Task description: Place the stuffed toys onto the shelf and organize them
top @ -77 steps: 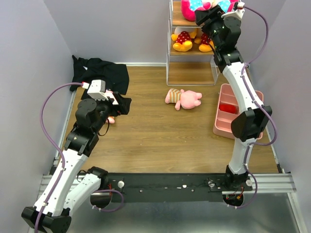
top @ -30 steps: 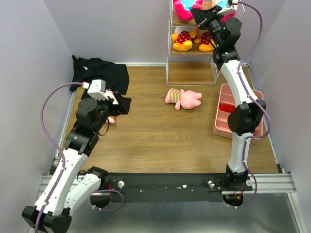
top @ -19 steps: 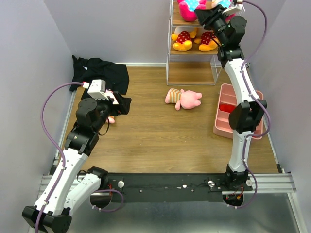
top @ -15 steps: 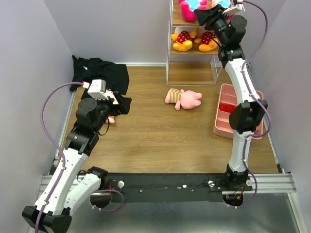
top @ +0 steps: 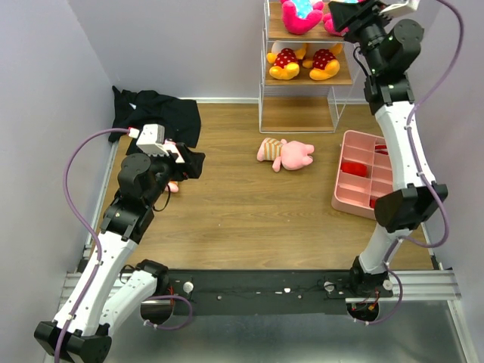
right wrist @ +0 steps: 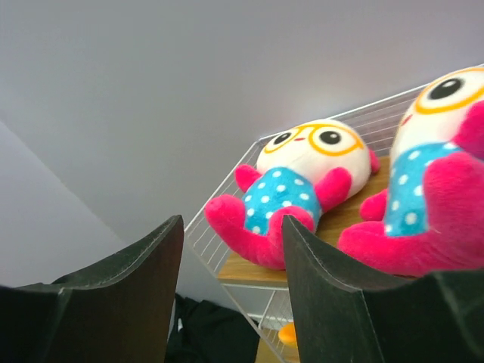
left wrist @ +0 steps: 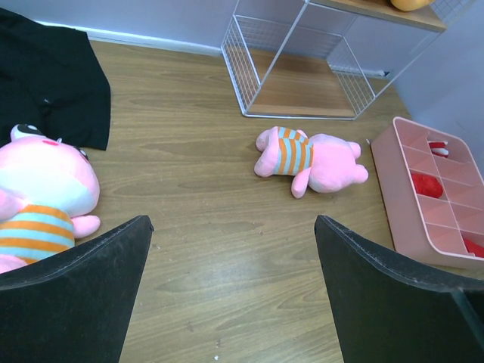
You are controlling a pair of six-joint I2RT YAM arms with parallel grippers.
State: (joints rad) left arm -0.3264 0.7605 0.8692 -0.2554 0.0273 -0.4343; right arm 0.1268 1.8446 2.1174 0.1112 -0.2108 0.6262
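Note:
The white wire shelf (top: 263,91) stands at the back. Two white-and-magenta toys in blue dotted dresses (top: 301,15) (right wrist: 299,189) (right wrist: 423,204) sit on its top board. Two yellow toys in red dotted outfits (top: 285,63) (top: 324,63) sit on the middle board. One pale pink striped toy (top: 286,153) (left wrist: 308,157) lies on the floor in front of the shelf. Another (left wrist: 41,198) lies by my left gripper (left wrist: 231,249), which is open and empty well above the floor. My right gripper (right wrist: 231,249) (top: 349,11) is open and empty, beside the top board.
A black cloth (top: 155,117) (left wrist: 45,83) lies at the back left. A pink compartment tray (top: 355,198) (left wrist: 420,219) with red items sits at the right. The shelf's bottom board (left wrist: 299,94) holds nothing. Walls close in left, back and right.
My right arm has swung to the right and drawn back from the top board, leaving both white-and-magenta toys there. The left arm has not moved.

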